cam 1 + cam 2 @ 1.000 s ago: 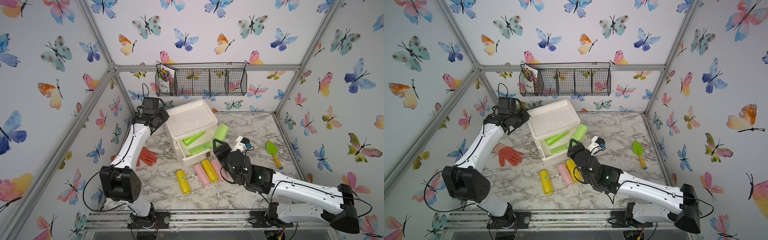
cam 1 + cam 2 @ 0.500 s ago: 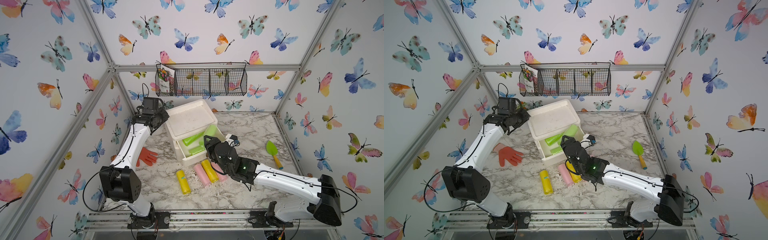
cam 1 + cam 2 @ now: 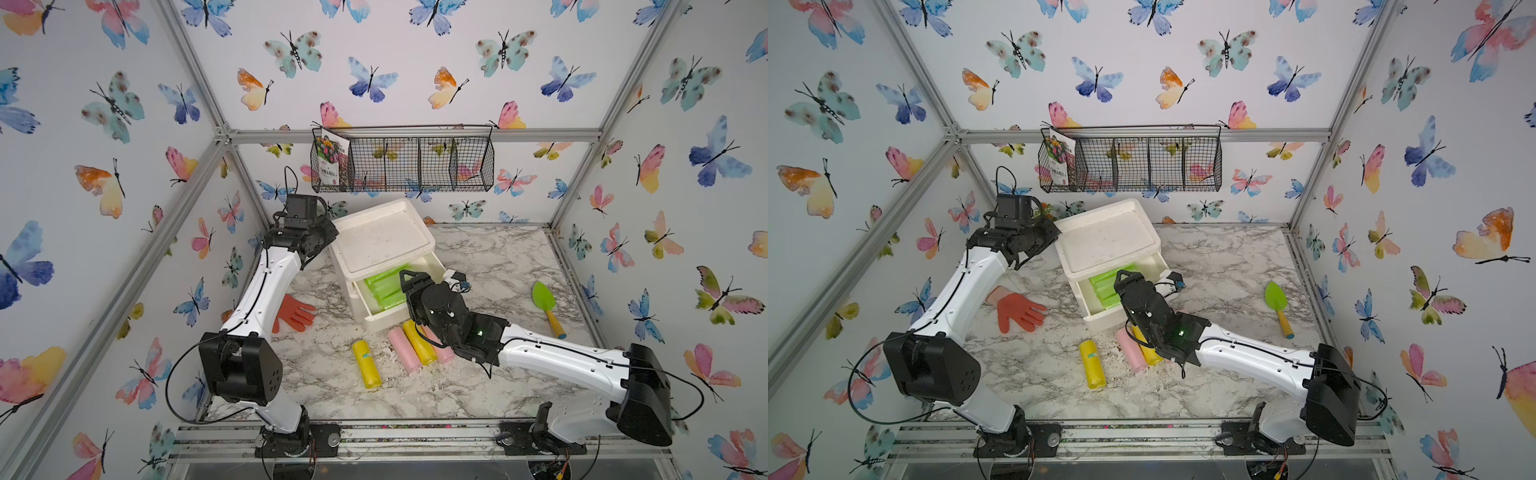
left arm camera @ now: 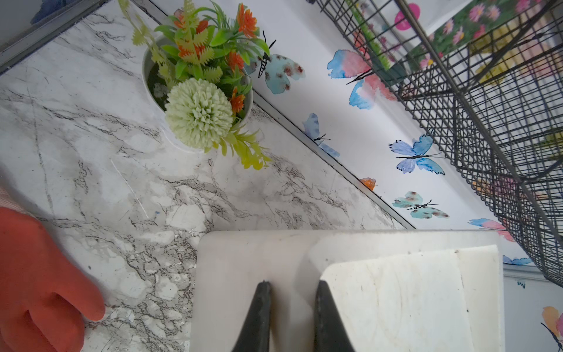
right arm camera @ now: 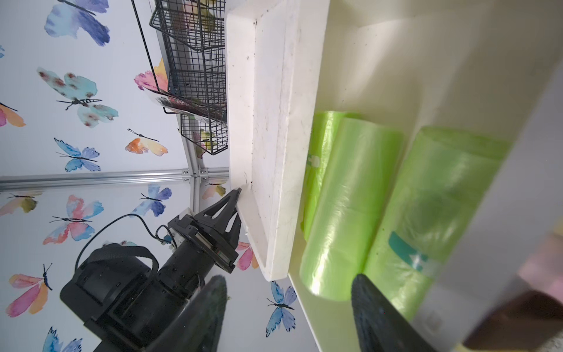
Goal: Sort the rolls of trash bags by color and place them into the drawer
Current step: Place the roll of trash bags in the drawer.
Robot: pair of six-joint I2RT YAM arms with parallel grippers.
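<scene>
My right gripper [image 5: 289, 279] hangs at the open drawer [image 3: 374, 322] of the white drawer unit [image 3: 382, 237], its jaws spread wide and holding nothing. Three green rolls [image 5: 350, 207] lie side by side in the drawer, just ahead of the fingertips. The middle one's near end lines up with the gap between the jaws, and as far as I can see it is untouched. On the worktop [image 3: 498, 257] just in front of the drawer, a pink roll [image 3: 403, 350] and a yellow roll [image 3: 419, 341] lie touching. A second pink roll [image 3: 441, 354] is partly under my right arm. A lone yellow roll [image 3: 366, 364] lies apart, toward the left arm. My left gripper [image 4: 293, 282] has its jaws narrow, pinching the raised rim at the unit's top corner.
</scene>
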